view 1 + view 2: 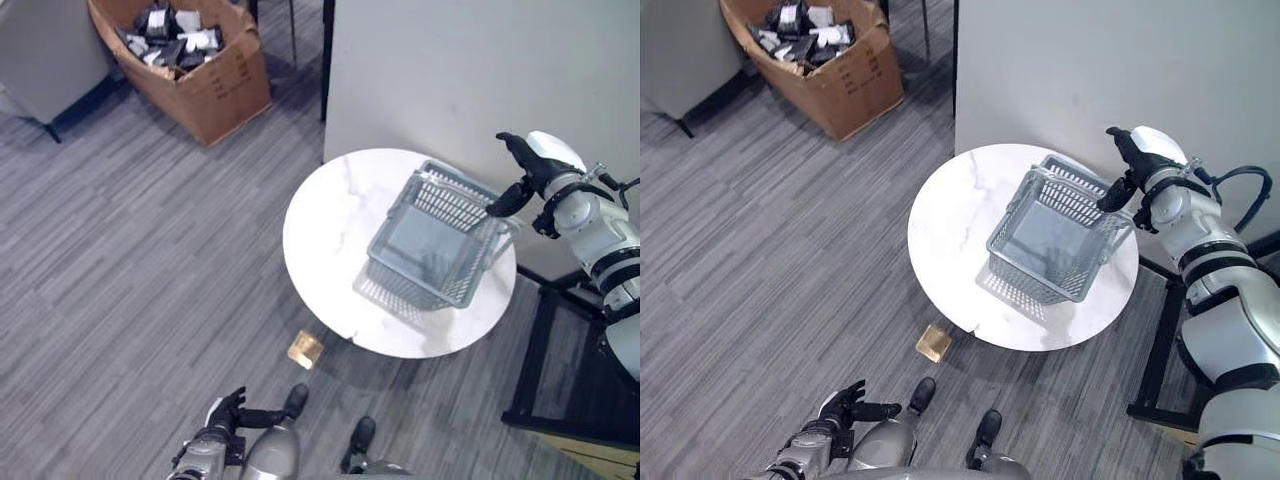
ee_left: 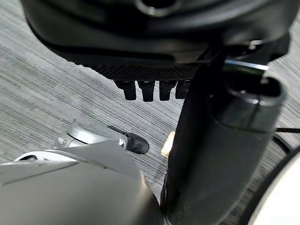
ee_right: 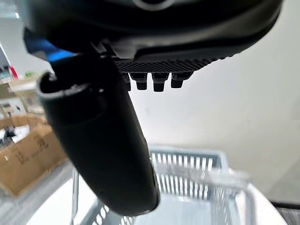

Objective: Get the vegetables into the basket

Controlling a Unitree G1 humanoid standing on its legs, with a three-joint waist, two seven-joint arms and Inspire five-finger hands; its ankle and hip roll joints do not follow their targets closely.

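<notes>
Basket (image 1: 435, 245), a grey plastic shopping basket, stands on the round white marble-patterned bench (image 1: 330, 230), toward its 3 o'clock side, and its inside looks bare. No vegetable can be made out on the bench. Going left to right in the head views: a brown cardboard box (image 1: 195, 60) holding black and white items sits on the grey striped carpet (image 1: 130, 260) at about 11 o'clock from the bench. The left robot hand (image 1: 228, 412) hangs low over the carpet at about 7 o'clock from the bench, fingers loosely extended with nothing in them; its wrist view shows the fingers (image 2: 147, 90) straight and the thumb apart. A small tan block (image 1: 306, 349) lies on the carpet just off the bench's 7 o'clock edge. The right robot hand (image 1: 520, 170) is at the basket's 2 o'clock corner, thumb down at the rim, fingers straight and grasping nothing; whether it touches the rim I cannot tell. A white wall panel (image 1: 450, 70) rises behind the bench.
</notes>
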